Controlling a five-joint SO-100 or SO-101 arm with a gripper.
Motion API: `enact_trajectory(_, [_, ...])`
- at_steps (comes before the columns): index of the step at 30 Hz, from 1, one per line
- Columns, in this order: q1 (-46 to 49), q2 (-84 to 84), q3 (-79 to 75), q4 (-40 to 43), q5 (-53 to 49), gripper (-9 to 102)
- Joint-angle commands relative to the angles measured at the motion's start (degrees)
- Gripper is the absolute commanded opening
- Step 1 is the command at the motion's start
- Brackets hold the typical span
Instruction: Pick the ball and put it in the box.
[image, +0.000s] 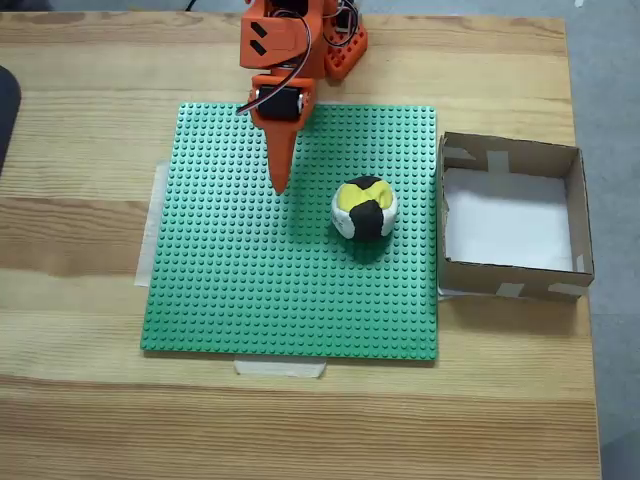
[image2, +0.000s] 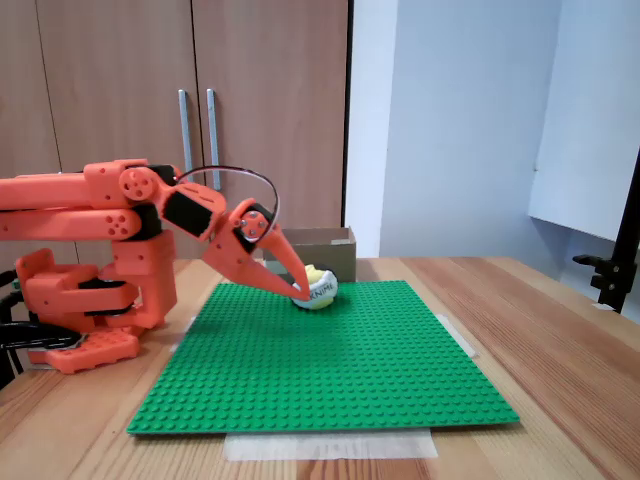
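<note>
The ball (image: 364, 208), patched yellow, black and white, rests on the green studded baseplate (image: 250, 290) right of its middle. In the side fixed view the ball (image2: 318, 288) shows dark lettering on a white patch. My orange gripper (image: 280, 185) points down at the plate, to the ball's left in the top fixed view and a short gap away from it. Its jaws meet at the tip with nothing between them, as the gripper (image2: 298, 290) also appears from the side. The brown cardboard box (image: 510, 278) with a white bottom stands just off the plate's right edge, and the box (image2: 325, 240) sits behind the ball in the side view.
The baseplate (image2: 330, 370) is taped to a wooden table (image: 80, 400). My arm's orange base (image2: 85, 300) stands at the plate's far edge in the top view. Wooden cabinet doors (image2: 200, 120) rise behind the table. A dark object (image: 5, 110) lies at the left table edge.
</note>
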Motion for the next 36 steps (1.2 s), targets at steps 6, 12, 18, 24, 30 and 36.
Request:
enact_trajectory(6, [0.18,0.53,2.64,-0.88,-0.35,-1])
enact_trajectory(12, [0.18,0.53,2.64,-0.88,-0.35,-1])
enact_trajectory(18, [-0.44,0.53,2.64,-0.88,-1.23,-1])
enact_trajectory(24, [-0.53,0.53,2.64,-0.88,-1.41,-1])
enact_trajectory(30, [-0.79,0.44,2.64,-0.79,-1.67,-1])
enact_trajectory(36, [-0.53,-0.35,1.93,-0.44,-1.85,-1])
